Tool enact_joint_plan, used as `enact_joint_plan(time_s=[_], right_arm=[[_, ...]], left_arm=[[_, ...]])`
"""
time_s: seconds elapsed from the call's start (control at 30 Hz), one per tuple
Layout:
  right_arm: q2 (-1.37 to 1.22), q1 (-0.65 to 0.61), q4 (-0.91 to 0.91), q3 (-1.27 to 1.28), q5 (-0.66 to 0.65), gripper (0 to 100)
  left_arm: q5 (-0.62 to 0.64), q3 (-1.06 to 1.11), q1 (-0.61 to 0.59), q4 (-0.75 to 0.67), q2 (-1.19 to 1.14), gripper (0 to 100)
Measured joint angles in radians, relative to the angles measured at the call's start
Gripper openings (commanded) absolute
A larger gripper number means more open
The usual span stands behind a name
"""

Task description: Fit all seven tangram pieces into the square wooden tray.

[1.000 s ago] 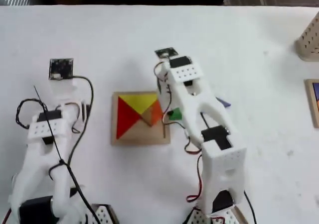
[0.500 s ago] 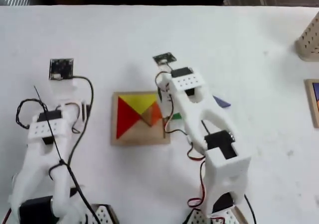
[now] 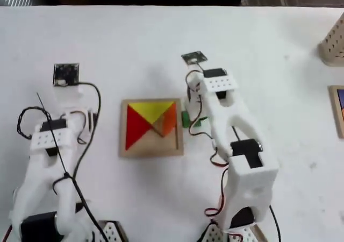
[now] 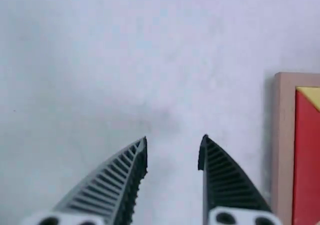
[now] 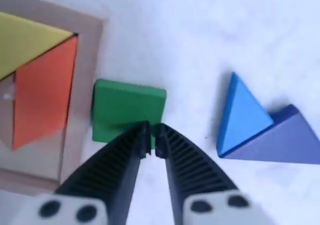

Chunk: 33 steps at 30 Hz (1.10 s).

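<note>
The square wooden tray (image 3: 151, 148) holds a yellow triangle (image 3: 150, 110), a red triangle (image 3: 135, 128) and an orange piece (image 3: 167, 125). A green square (image 3: 187, 119) lies flat on the table just outside the tray's right wall. In the right wrist view my right gripper (image 5: 152, 135) is shut, its tips at the edge of the green square (image 5: 128, 109). A blue triangle (image 5: 242, 116) and a purple piece (image 5: 282, 144) lie together a little beyond it. My left gripper (image 4: 173, 152) is open over bare table beside the tray's rim (image 4: 282, 135).
A pegged wooden block (image 3: 333, 44) stands at the far right, and another tray (image 3: 337, 113) lies at the right edge. Loose cables (image 3: 88, 123) hang from the left arm near the tray's left side.
The right arm has swung to the right, away from the tray, and now covers the purple piece in the high view. The green square has shifted slightly. The left arm has kept still.
</note>
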<state>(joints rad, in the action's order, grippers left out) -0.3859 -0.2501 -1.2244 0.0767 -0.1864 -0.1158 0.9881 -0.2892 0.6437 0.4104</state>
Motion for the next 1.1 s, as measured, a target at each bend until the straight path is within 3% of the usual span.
enact_joint_plan(time_s=[0.1, 0.33, 0.67, 1.1], right_arm=[[0.008, -0.017, -0.035, -0.002, 0.006, 5.6], [0.025, -0.08, -0.041, -0.002, 0.167, 25.7], [-0.048, -0.157, -0.029, -0.04, 0.238, 26.5], [-0.114, -0.15, -0.068, -0.127, 0.232, 26.2]], left_arm=[[0.0, 0.0, 0.0, 0.0, 0.0, 17], [0.0, 0.0, 0.0, 0.0, 0.0, 17], [0.0, 0.0, 0.0, 0.0, 0.0, 17], [0.0, 0.0, 0.0, 0.0, 0.0, 17]])
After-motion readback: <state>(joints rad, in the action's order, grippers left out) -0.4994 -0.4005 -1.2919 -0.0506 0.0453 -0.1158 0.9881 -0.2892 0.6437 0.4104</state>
